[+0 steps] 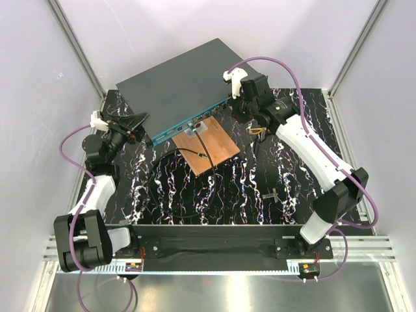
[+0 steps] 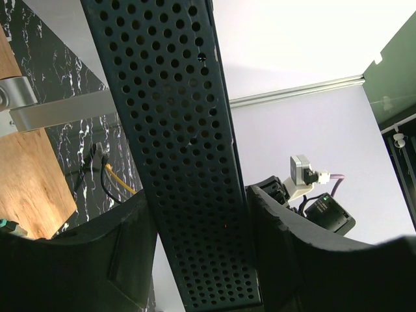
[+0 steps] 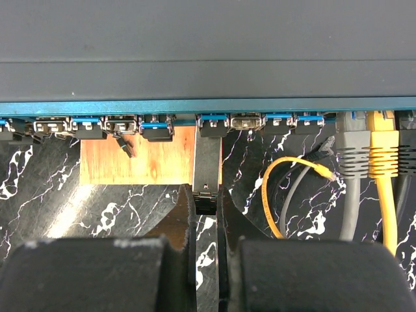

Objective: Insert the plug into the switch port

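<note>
The step in hand is the insertion itself. The right end effector (image 3: 207, 203) is pressed together on the rear of the thin dark plug (image 3: 207, 162), whose nose meets a port (image 3: 212, 122) in the row under the teal front of the switch (image 3: 208, 52). Whether it is fully seated cannot be told. The switch lies at the back of the table (image 3: 78, 208), and the left end effector (image 2: 200, 218) clamps its perforated side wall, apparently bracing it. The next move probably calls for a straight push along the plug's own axis, with no sideways drift, while the left arm resists. Neighbouring ports sit close on both sides. The copper board (image 3: 143, 159) lies just left of the plug, and the plugged grey cable (image 3: 351, 162) and yellow cable (image 3: 383, 149) stand further right, so free room lies mainly behind.
</note>
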Robot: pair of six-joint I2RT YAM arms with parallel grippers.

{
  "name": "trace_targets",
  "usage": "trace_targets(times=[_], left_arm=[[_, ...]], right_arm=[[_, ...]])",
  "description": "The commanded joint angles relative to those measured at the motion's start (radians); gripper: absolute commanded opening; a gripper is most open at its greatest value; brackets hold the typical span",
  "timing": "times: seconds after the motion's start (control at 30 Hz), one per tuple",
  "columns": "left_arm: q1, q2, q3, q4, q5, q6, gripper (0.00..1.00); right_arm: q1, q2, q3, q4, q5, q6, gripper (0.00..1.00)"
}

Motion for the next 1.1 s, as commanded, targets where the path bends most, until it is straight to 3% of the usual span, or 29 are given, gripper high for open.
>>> trace_targets(times=[0.0, 1.07], left_arm=[[-0.030, -0.016, 0.062, 0.087, 0.006, 0.067, 0.00], [-0.030, -0.013, 0.052, 0.072, 0.006, 0.081, 0.00]], right_arm=[[0.004, -0.006, 0.006, 0.059, 0.047, -0.015, 0.00], [0.004, 0.170, 0.329, 0.031, -0.084, 0.028, 0.00]])
